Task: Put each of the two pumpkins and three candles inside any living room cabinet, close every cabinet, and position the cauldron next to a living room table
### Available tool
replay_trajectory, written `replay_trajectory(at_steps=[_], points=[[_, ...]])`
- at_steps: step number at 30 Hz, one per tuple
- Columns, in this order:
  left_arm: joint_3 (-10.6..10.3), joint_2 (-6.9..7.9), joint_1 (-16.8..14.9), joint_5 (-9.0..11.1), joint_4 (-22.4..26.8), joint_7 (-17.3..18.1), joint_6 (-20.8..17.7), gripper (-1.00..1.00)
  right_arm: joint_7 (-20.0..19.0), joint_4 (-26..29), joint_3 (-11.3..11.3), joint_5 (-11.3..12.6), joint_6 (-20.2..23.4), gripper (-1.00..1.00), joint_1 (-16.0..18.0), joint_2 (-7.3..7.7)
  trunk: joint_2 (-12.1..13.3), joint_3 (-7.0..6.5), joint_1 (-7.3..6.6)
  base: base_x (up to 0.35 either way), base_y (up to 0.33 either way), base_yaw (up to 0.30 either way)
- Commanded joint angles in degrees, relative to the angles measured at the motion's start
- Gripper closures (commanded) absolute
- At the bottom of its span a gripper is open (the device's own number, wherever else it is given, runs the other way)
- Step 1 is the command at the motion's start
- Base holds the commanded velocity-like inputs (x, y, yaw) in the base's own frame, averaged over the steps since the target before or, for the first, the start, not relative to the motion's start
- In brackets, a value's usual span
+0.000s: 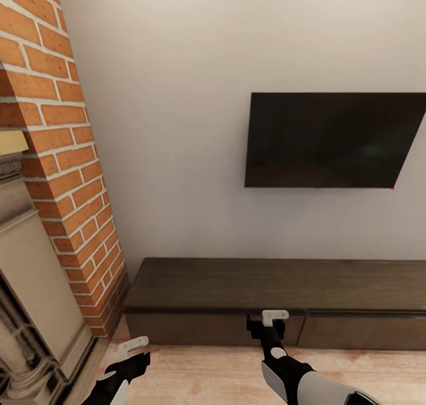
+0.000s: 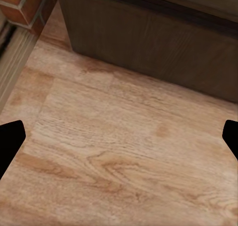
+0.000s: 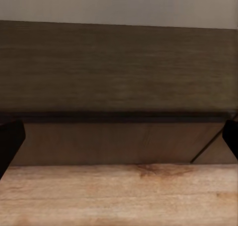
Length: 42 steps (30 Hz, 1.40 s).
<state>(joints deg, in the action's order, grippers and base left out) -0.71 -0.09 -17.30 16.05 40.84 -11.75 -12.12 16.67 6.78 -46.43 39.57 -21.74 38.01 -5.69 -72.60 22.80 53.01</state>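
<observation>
One long, low dark-brown wooden cabinet [image 1: 266,286] runs along the pale wall, its flat top bare and its two visible drawer fronts flush and shut. Above the cabinet hangs one flat black television [image 1: 331,140]. Left of the cabinet rises one red-brick chimney breast [image 1: 65,156], with a stone-coloured fireplace surround [image 1: 29,286] further left. In front of the cabinet lies a light wood plank floor [image 2: 119,151].

The right gripper [image 1: 274,317] hovers just in front of the cabinet, near the seam between the two drawers; its fingers [image 3: 10,139] are spread wide and hold nothing. The left gripper [image 1: 132,346] hangs over the floor before the cabinet's left end, its fingers [image 2: 10,139] wide apart too and empty.
</observation>
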Motion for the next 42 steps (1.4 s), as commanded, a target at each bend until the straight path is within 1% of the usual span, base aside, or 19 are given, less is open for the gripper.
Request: replay_trajectory(at_steps=[1,14,22,24,25,26,27,28,29,30,31,32,33,34,35,37,39,40,42], points=[[-0.1,0.00,0.0,0.5,0.1,-0.3,-0.3,-1.00,0.3,0.0,-0.5,0.4,-0.1,-1.00,0.0,-0.01,-0.5,0.25,0.23,0.000,0.000,0.000],[-0.1,0.00,0.0,0.5,0.2,-0.3,-0.3,-1.00,0.1,-0.1,-0.5,0.4,-0.1,-1.00,0.0,-0.01,-5.7,2.59,3.08,0.000,0.000,0.000],[0.0,0.00,0.0,0.8,2.2,-0.2,-1.5,-1.00,0.4,0.0,-0.2,0.6,-0.3,-1.00,0.0,0.19,-8.9,4.02,4.84,0.000,0.000,0.000],[0.0,0.00,0.0,0.8,6.0,-0.2,-6.2,-1.00,-0.1,0.1,-0.1,0.7,-0.3,-1.00,0.0,0.31,-9.7,4.38,5.28,0.000,0.000,0.000],[0.1,0.00,0.0,0.9,10.6,-0.1,-11.9,-1.00,-1.5,0.1,0.1,0.9,-0.3,-1.00,0.0,0.30,-10.1,4.56,5.50,0.000,0.000,0.000],[0.1,0.00,0.0,0.9,14.4,-0.1,-16.4,-1.00,-3.5,0.1,0.6,1.4,-0.3,-1.00,0.0,0.33,-10.5,4.74,5.72,0.000,0.000,0.000],[0.4,0.00,0.0,0.9,18.6,-0.1,-21.4,-1.00,-6.3,0.1,1.7,2.5,-0.3,-1.00,0.0,0.36,-10.9,4.92,5.94,0.000,0.000,0.000],[0.7,0.00,0.0,1.0,20.8,-0.1,-23.9,-1.00,-9.8,0.1,3.5,4.4,-0.3,-1.00,0.0,0.41,-11.3,5.10,6.16,0.000,0.000,0.000],[1.6,-0.03,0.1,1.0,25.2,-0.1,-29.1,-1.00,-11.7,0.1,4.5,5.6,-0.3,-1.00,0.0,0.45,-11.7,5.28,6.38,0.000,0.000,0.000],[2.9,-0.10,0.1,1.5,29.6,-0.1,-34.2,-1.00,-15.7,0.1,6.7,8.2,-0.2,-1.00,0.0,0.49,-12.1,5.46,6.60,0.000,0.000,0.000],[4.5,-0.14,0.1,2.7,33.5,0.0,-38.3,-1.00,-19.7,-0.1,8.7,10.9,-0.2,-1.00,0.0,0.52,-12.5,5.64,6.82,0.000,0.000,0.000],[5.9,-0.12,0.1,4.8,36.6,0.2,-40.8,-1.00,-23.1,-0.3,10.4,13.4,-0.1,-1.00,0.0,0.55,-12.9,5.82,7.04,0.000,0.000,0.000],[7.0,0.03,0.1,7.7,38.6,0.6,-42.4,-1.00,-25.7,-0.5,11.5,15.5,-0.1,-1.00,0.0,0.56,-13.3,6.00,7.26,0.000,0.000,0.000],[7.8,0.41,0.1,10.9,39.9,0.9,-43.4,-1.00,-27.5,-0.6,12.2,17.2,-0.1,-1.00,0.0,0.57,-13.7,6.18,7.48,0.000,0.000,0.000],[8.1,0.71,0.1,12.5,40.4,1.0,-43.7,-1.00,-28.2,-0.6,12.5,17.9,-0.1,-1.00,0.0,0.56,-14.1,6.36,7.69,0.000,0.000,0.000],[8.3,2.88,0.1,18.6,41.4,1.3,-44.6,-1.00,-29.7,-0.8,13.2,20.3,-0.2,-1.00,0.0,0.56,-14.9,6.71,8.13,0.000,0.000,0.000],[7.9,4.98,0.1,24.5,41.8,1.5,-44.9,-1.00,-30.6,-1.3,13.5,23.2,-0.3,-1.00,0.0,0.58,-15.7,7.07,8.57,0.000,0.000,0.000],[7.8,5.37,0.0,25.9,41.8,1.5,-45.0,-1.00,-30.8,-1.5,13.5,24.1,-0.3,-1.00,0.0,0.58,-16.1,7.25,8.79,0.000,0.000,0.000],[7.7,7.29,-0.1,31.7,41.9,1.6,-45.1,-1.00,-31.3,-2.2,13.6,27.6,-0.3,-1.00,0.0,0.52,-16.9,7.61,9.23,0.000,0.000,0.000]])
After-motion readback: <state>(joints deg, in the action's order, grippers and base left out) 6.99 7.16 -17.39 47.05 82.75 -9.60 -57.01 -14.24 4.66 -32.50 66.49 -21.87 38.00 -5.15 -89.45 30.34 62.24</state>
